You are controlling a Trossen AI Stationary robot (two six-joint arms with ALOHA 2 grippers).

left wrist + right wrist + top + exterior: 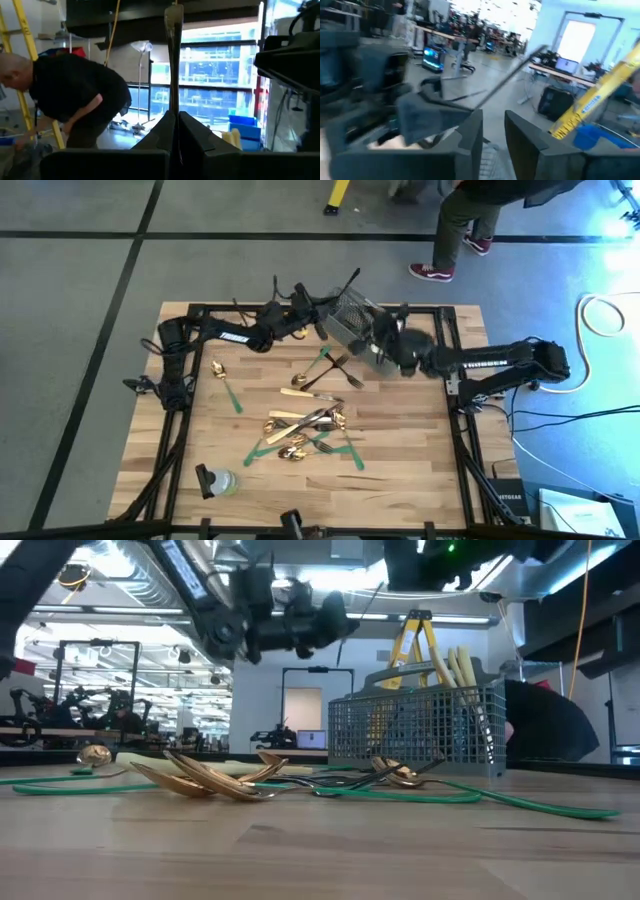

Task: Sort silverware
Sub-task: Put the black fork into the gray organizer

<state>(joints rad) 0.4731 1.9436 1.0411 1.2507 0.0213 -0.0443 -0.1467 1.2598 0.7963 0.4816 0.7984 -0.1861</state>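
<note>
The left hand (174, 131) was clamped tight on a slim dark metal utensil (173, 60), which stood upright between its fingers; whether it was a fork could not be told. In the high view that hand (322, 301) was raised just beside the grey wire mesh basket (352, 320), on the side toward the left arm. The right hand (493, 131) was at the basket's other side, its two dark fingers a narrow gap apart in its wrist view; whether anything lay between them could not be told, though a thin dark rod (512, 75) slanted across that view past the fingers.

The basket stood toward the far edge of the light wooden desk (400, 460), with cream-handled knives (458, 668) upright inside it. The remaining silverware lay in front of the basket toward the desk's middle: shiny gold spoons (200, 778) and dark forks (340, 366) in a loose pile, some with green handles. One gold spoon (218, 367) lay apart from the pile, well to the left-arm side of the basket. A person (75, 100) in dark clothes bent over beyond the desk.
</note>
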